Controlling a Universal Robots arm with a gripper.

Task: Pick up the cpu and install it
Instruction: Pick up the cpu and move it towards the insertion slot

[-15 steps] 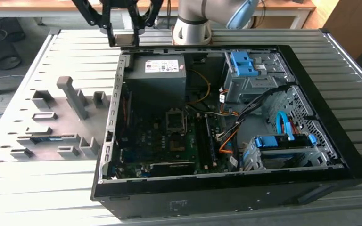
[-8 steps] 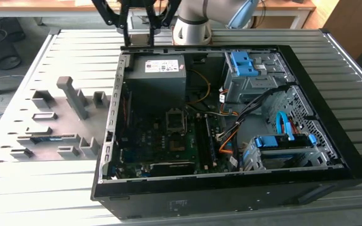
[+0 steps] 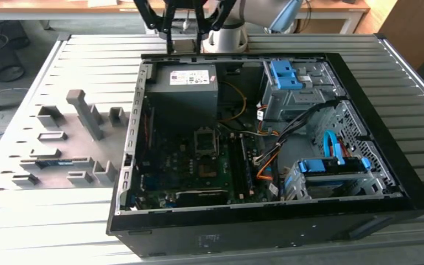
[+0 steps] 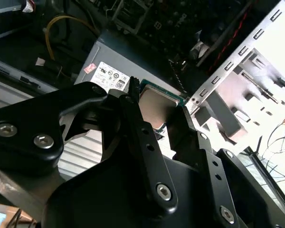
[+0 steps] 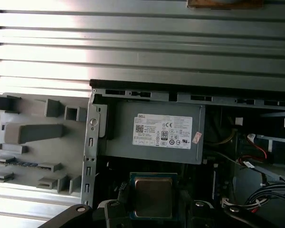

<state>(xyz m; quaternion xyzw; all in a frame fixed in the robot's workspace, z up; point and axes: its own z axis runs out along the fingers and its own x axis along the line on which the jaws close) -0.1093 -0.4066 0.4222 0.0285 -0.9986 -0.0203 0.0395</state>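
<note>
Open desktop computer case [image 3: 388, 182] lying on its side on a slatted metal table [image 3: 418, 116], with a grey fixture tray [image 3: 57, 149] just beside it on the exterior view's left. The gripper [image 3: 185, 33] hung above the far edge of the case, over the end that held the grey power supply [image 3: 183, 88]. In both wrist views the black fingers [image 4: 133, 111] were clenched on the cpu [image 4: 156, 105], a small square chip with a silver-grey metal top and a green border, gripped at two opposite edges and lifted clear of every surface. In the first wrist view the cpu [image 5: 153, 197] sat between the fingertips of the gripper [image 5: 154, 213], with the labelled power supply [image 5: 152, 130] and the fixture tray [image 5: 33, 137] visible beyond it. The dark rectangular socket frame [image 3: 205, 141] lay on the motherboard near the middle of the case, well apart from the gripper. Two drive cages with blue fittings [image 3: 286, 74] occupied the case's side toward the exterior view's right.
</note>
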